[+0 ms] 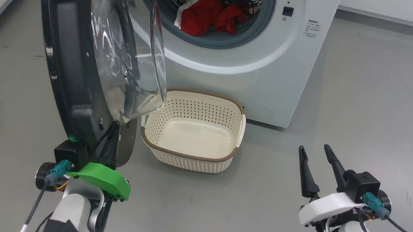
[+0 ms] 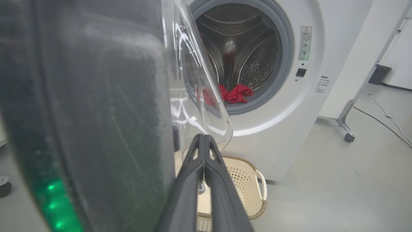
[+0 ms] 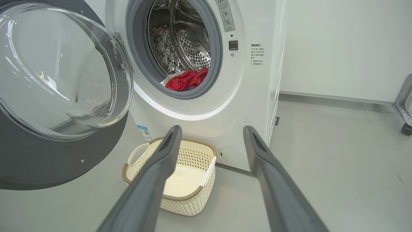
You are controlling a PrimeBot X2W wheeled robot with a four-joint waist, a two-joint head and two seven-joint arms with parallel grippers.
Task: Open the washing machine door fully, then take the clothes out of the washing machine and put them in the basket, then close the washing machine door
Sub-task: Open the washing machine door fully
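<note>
Door (image 1: pixel 65 71): black rim, clear glass. Washer (image 1: pixel 264 73): white, grey ring, perforated steel drum. Clothes (image 1: pixel 203 20): red, white edge. Basket (image 1: pixel 199 110): cream, perforated, brown rim.

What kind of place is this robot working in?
Likely a laundry corner of a lab or test room: a front-loading washing machine with red clothes inside, and a basket on a bare grey floor.

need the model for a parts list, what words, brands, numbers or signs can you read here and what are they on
Nothing is sharp enough to quote.
Printed block on the washing machine front, right of the opening: characters too small to read.
Tall label beside the opening: a warning triangle at its top, print blurred.
Blue sticker low on the front: too small to read.
</note>
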